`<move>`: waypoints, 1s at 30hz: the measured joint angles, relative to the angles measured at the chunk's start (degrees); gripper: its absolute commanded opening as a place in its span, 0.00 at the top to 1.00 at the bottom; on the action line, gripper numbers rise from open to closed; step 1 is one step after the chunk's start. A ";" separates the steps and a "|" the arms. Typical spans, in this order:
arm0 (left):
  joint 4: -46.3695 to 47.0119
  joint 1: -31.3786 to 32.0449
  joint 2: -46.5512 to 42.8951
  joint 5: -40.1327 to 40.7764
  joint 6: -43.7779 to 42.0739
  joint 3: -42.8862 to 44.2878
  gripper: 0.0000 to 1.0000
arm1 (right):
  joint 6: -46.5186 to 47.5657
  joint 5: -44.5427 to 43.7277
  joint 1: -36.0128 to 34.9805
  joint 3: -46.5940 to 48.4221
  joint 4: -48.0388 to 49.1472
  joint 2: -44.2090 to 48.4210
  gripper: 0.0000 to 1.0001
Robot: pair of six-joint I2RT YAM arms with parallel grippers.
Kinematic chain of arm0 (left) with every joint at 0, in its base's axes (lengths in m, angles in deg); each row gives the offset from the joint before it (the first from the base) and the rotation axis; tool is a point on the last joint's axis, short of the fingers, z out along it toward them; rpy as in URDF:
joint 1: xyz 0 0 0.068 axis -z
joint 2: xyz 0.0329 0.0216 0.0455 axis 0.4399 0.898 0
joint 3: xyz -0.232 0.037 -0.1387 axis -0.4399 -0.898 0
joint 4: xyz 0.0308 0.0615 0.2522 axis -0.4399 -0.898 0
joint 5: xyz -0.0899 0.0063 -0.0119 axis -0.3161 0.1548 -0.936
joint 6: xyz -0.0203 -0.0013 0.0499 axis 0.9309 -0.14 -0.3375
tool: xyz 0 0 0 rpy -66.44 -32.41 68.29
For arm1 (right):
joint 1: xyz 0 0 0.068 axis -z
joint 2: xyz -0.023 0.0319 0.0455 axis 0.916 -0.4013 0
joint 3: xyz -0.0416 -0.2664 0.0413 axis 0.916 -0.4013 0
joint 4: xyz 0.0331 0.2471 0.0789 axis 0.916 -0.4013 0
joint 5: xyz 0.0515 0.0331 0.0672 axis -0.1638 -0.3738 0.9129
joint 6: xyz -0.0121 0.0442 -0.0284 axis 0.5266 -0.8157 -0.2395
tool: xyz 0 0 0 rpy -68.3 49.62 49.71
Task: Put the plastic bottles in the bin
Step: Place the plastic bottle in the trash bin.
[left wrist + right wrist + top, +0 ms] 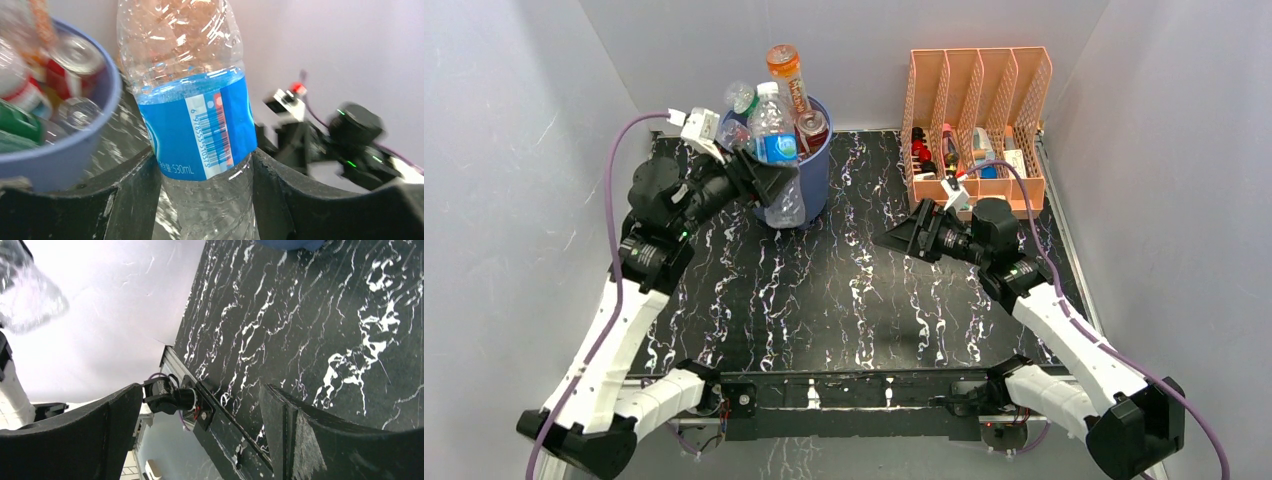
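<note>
1 blue-labelled bottle (195, 130) clamped in left tool (206, 192), upright, beside bin (60, 155) rim

A robotics lab test cell is shown. A black, white-veined tabletop (844, 300) is closed in by plain white panels (524, 150) at 9, 12 and 3 o'clock. Two white-and-black robot arms, the left arm (619, 320) at 7 o'clock and the right arm (1064, 335) at 5 o'clock, are bolted to a black rail (854, 385) along the near edge. Purple cables (610, 190) are looped from the wrists, and bare wiring (714, 408) is left exposed by the bases. Props are staged at the back: a blue bin (816, 180) at 11 o'clock, a peach file organizer (979, 90) at 1 o'clock.
</note>
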 measured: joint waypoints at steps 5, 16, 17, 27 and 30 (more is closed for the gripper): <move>8.68 0.00 6.62 10.71 -9.77 -0.07 0.43 | 0.11 0.20 0.00 -2.67 -0.94 1.62 0.02; 30.75 0.00 22.08 20.83 -20.48 -3.30 0.39 | 5.01 1.53 0.11 -3.28 -5.66 3.19 0.02; 31.87 0.00 22.88 20.96 -20.90 -3.15 0.39 | 5.57 1.64 0.11 -3.26 -6.16 3.19 0.02; 42.88 0.07 23.52 23.34 -24.44 -3.28 0.37 | 7.87 2.80 0.48 -3.26 -7.15 1.07 0.02; 47.74 0.07 23.52 24.46 -25.33 -4.98 0.37 | 7.93 3.15 0.50 -3.28 -6.73 -0.17 0.02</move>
